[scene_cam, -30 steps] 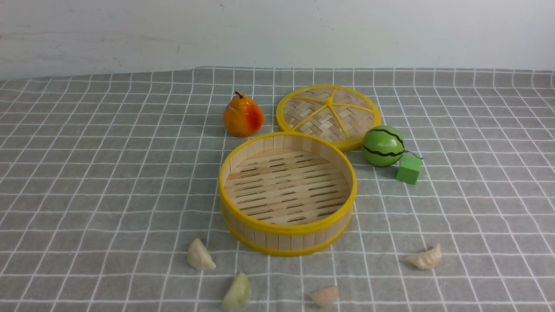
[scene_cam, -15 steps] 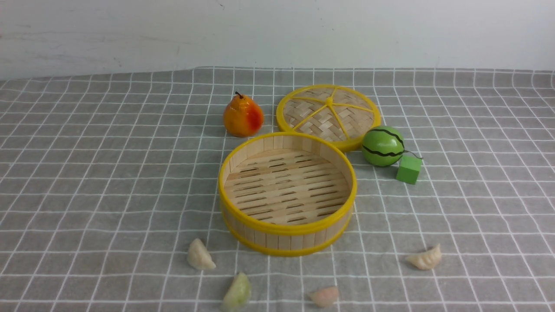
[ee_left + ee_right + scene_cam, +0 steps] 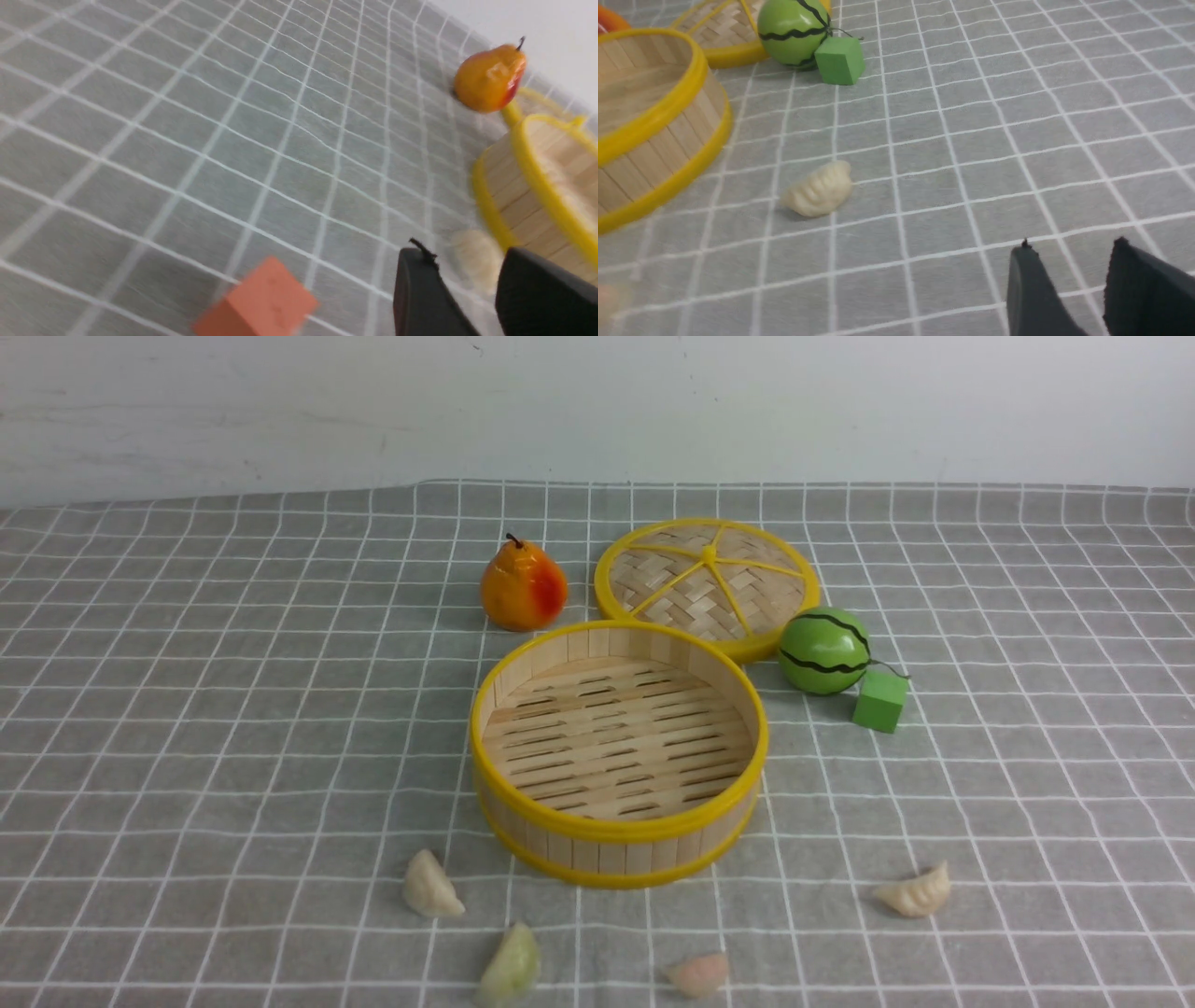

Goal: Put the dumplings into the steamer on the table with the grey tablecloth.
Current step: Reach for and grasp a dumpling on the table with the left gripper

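Note:
The bamboo steamer (image 3: 618, 840) stands empty in the middle of the grey grid tablecloth (image 3: 187, 709). Near its front lie a cream dumpling (image 3: 430, 886), a pale green one (image 3: 512, 967), a pale pink one (image 3: 698, 974) and a second cream one (image 3: 915, 892). Neither gripper shows in the front view. In the left wrist view my left gripper (image 3: 467, 259) is open and empty, with a cream dumpling (image 3: 476, 259) blurred just beyond it beside the steamer (image 3: 523, 186). In the right wrist view my right gripper (image 3: 1071, 247) is open and empty, with the other cream dumpling (image 3: 818, 189) on the cloth ahead of it and to the left.
An orange pear (image 3: 523, 586) stands behind and slightly to the left of the steamer; the flat woven lid (image 3: 707, 583), a green striped ball (image 3: 824, 651) and a green cube (image 3: 880, 701) stand behind and to the right of the steamer. An orange-red block (image 3: 259, 305) lies near my left gripper.

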Controlling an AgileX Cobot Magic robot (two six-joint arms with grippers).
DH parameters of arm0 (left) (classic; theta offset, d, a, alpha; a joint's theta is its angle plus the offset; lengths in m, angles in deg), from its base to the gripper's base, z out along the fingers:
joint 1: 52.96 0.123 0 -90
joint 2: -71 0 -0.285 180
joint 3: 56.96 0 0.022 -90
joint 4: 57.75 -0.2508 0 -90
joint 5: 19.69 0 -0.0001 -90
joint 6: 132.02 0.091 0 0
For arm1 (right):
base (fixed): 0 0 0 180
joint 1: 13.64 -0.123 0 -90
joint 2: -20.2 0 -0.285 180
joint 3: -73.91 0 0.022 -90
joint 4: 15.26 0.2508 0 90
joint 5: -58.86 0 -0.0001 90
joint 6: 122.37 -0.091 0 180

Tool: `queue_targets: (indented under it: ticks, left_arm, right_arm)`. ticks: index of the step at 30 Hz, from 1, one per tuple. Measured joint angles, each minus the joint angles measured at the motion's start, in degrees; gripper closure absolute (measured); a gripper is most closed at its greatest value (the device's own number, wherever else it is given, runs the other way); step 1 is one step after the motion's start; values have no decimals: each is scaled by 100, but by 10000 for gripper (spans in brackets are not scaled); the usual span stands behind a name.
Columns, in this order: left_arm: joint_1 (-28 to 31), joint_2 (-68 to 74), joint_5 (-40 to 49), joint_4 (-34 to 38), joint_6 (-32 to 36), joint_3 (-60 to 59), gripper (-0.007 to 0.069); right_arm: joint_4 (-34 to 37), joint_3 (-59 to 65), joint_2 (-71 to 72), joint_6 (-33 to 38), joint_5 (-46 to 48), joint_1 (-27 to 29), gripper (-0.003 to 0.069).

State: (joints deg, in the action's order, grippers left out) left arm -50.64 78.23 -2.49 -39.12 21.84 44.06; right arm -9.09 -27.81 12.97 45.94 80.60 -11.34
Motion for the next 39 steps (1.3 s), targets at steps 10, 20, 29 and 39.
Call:
queue_targets:
  ticks: [10, 20, 29, 39]
  left_arm:
    - [0, 0, -252, 3491, -1967, 0, 387]
    - [0, 0, -135, 3601, -444, 280, 387]
    - [0, 1643, 994, 2297, 2323, 2077, 586]
    - [-464, 4574, 3244, -462, 2260, 4568, 638]
  right_arm:
    - [3710, 49, 0, -1563, 114, 0, 419]
    - [3834, -2, 0, -883, -133, 0, 419]
    - [3418, -1556, -1101, 1513, 625, 0, 587]
    - [2721, -3984, -4321, 3382, 3225, -35, 678]
